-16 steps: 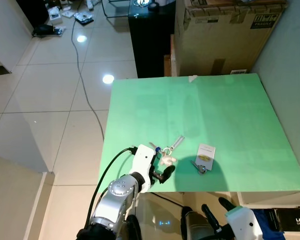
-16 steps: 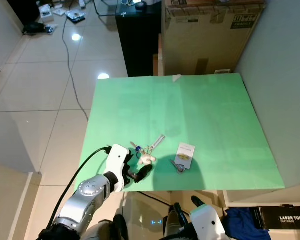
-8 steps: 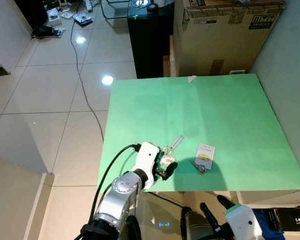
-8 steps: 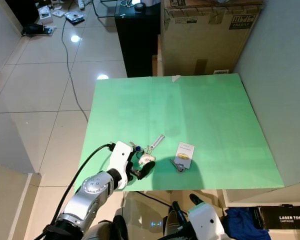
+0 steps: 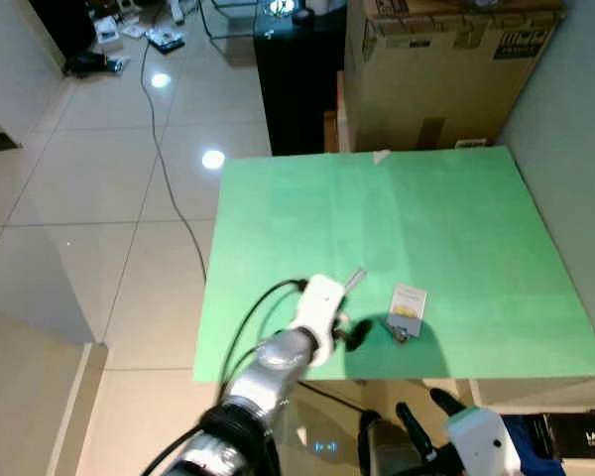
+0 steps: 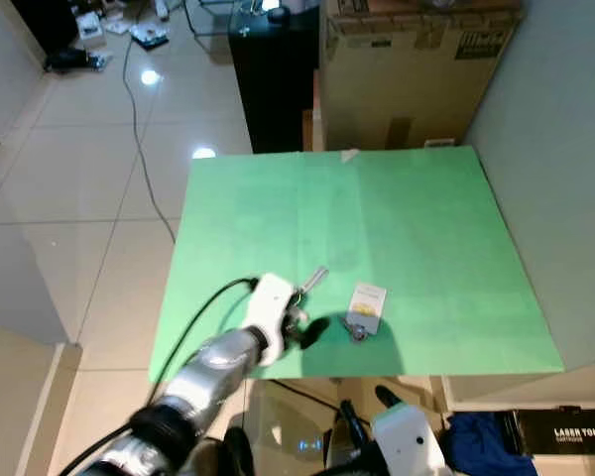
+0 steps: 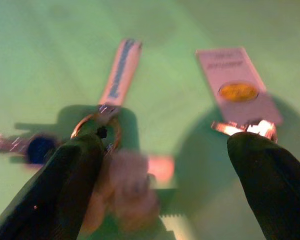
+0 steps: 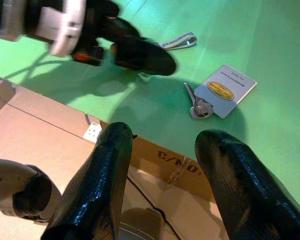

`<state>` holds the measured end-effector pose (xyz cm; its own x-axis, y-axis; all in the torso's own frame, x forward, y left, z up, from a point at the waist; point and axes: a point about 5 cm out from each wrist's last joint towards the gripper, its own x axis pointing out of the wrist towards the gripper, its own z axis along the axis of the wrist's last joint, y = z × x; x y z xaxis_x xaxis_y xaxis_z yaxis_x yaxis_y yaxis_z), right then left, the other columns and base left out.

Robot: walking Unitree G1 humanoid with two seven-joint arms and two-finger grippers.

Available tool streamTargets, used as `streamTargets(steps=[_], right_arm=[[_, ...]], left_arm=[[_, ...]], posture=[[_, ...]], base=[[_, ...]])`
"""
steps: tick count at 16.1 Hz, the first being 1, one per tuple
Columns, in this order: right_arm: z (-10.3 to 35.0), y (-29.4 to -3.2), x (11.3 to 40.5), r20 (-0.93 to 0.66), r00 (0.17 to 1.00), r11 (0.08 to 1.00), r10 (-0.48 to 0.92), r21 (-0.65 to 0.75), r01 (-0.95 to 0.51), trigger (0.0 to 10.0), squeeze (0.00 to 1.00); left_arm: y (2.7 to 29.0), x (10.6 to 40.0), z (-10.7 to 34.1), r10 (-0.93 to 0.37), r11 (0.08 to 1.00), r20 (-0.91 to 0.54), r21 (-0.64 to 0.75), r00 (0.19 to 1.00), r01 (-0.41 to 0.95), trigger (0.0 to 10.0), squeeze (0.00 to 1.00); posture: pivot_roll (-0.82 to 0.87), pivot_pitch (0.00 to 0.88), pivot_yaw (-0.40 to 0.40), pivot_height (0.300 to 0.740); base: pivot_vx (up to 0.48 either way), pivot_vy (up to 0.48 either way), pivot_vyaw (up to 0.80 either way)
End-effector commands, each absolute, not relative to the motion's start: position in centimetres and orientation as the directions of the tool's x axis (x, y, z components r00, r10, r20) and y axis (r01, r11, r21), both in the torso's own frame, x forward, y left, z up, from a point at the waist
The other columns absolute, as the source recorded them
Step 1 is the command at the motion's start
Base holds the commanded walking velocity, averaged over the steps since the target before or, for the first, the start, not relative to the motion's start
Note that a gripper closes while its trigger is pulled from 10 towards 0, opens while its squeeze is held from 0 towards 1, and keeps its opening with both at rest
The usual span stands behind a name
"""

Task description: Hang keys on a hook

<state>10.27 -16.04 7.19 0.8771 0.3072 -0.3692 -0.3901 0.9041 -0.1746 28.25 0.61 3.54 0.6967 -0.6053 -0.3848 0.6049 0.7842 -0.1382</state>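
The left gripper (image 7: 160,165) reaches low over the green table (image 5: 456,228) at the lower middle, fingers spread wide around the keys (image 7: 97,125), not squeezing them

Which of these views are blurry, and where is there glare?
Left eye view: the left arm is motion-smeared, and lamp glare spots shine on the floor tiles. Left wrist view: the key bunch is soft and blurred. Right wrist view: sharp on the card tag.

The tabletop (image 5: 446,218) is matt green and smooth. The floor tiles (image 5: 109,198) are glossy, mirroring lamps. The right claw (image 8: 162,185) has shiny black plastic fingers; the key ring (image 7: 96,122) glints like metal.
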Motion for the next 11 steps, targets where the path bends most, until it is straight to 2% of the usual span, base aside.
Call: streamTargets(steps=[1,5,7,11], right_arm=[[7.2,-15.7,9.7,-0.386,0.866,0.900,0.319,-0.162,-0.404,10.0,0.00],[6.9,-15.9,9.4,-0.397,0.863,0.902,0.313,-0.160,-0.400,10.0,0.00],[6.6,-16.1,9.3,-0.405,0.861,0.904,0.307,-0.159,-0.397,10.0,0.00],[6.4,-16.3,9.0,-0.412,0.857,0.903,0.309,-0.156,-0.400,10.0,0.00]], left_arm=[[-0.3,27.7,2.9,-0.592,0.795,-0.402,-0.154,0.698,0.586,10.0,0.00],[-0.4,27.7,2.5,-0.567,0.806,-0.423,-0.107,0.707,0.582,10.0,0.00],[1.0,27.3,1.0,-0.513,0.821,-0.482,-0.035,0.710,0.570,10.0,0.00],[2.6,27.3,0.3,-0.480,0.836,-0.483,-0.001,0.732,0.548,10.0,0.00]], posture=[[-0.39,0.249,0.101,0.740],[-0.39,0.251,0.104,0.740],[-0.39,0.253,0.104,0.740],[-0.38,0.255,0.095,0.740]], base=[[0.000,0.000,0.00],[0.000,0.000,0.00],[0.000,0.000,0.00],[0.000,0.000,0.00]])
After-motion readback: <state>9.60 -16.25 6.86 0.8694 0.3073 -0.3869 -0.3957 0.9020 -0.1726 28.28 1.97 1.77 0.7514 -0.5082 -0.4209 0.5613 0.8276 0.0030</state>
